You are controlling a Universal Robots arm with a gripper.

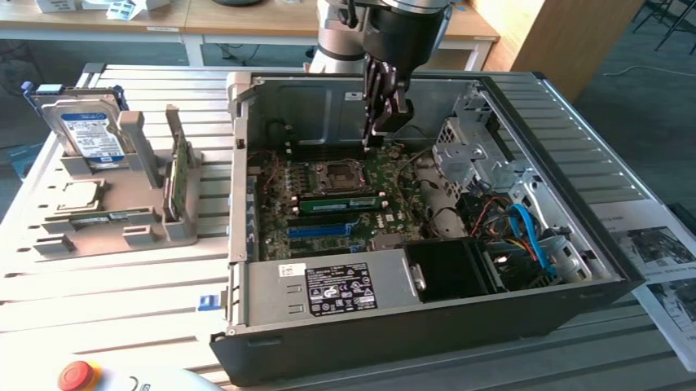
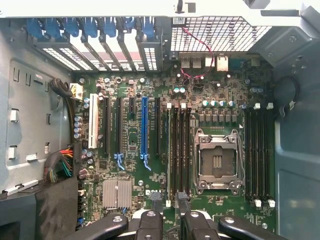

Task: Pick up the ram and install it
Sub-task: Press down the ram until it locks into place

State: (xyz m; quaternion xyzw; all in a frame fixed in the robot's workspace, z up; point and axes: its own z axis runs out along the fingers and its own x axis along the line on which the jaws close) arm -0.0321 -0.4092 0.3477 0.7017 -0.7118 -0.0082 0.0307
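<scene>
Hovering over board inside case | hand empty, fingers a little apart | ram sits plugged into board, below hand, toward case front, long side lying across | other ram stands in rack, exterior view's left

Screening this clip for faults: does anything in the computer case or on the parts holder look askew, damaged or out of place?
Nothing stands out. The hand hovers above the motherboard inside the open case; a ram stick stands upright in the grey holder near the hard drive.
</scene>
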